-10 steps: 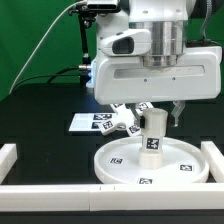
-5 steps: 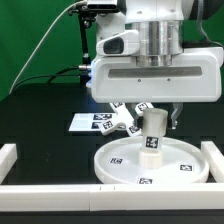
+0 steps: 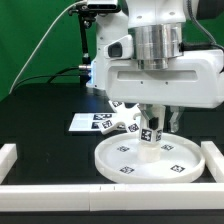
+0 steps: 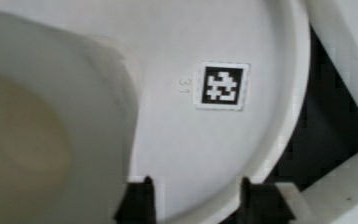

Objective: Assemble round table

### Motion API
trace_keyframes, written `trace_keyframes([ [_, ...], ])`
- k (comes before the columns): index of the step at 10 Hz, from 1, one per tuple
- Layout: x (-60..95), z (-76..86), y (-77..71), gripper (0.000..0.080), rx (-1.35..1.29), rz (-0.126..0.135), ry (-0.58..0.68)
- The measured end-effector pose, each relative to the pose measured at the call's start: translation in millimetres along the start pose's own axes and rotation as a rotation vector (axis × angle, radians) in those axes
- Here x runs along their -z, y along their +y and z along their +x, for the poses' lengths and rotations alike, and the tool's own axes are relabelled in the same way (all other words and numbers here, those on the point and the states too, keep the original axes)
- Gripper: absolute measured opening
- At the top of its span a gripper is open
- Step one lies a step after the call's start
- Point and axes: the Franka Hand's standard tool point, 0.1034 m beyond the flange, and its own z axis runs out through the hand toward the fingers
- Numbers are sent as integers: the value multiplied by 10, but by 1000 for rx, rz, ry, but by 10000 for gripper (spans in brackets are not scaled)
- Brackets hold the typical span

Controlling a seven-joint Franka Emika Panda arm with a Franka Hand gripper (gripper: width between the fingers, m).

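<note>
**Round table: leg being seated in the hub**

Round disc lies flat on the black table, near the front, boxed in by white rails on three sides. The short leg stands upright at its middle, on the hub, with a tag facing the camera. The cross-shaped base lies loose just behind the disc, towards the exterior view's left, next to the marker board.

The arm hangs straight down over the leg, and the gripper's fingers are both to one side of its upper end. In the wrist view the two dark fingertips sit fairly close together with white plastic between them. They are not pinching the leg, only standing at one side of it.

To my eye the step in hand is fixing the leg into the disc, either pressing or twisting it home. The leg looks upright, though I can't see the joint itself, so whether it is fully seated is hidden.

The next move would call for finishing that seating, then letting go cleanly without tipping the leg. After that comes the cross-shaped base, which must be fetched and set squarely on the leg's free end.
</note>
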Motion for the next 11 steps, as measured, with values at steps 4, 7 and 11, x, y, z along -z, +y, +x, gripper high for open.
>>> trace_keyframes([
  [4, 91, 91, 72, 494, 244, -17, -25],
  [7, 208, 113, 46, 639, 646, -51, -8],
  [11, 194, 129, 75, 648, 804, -56, -14],
])
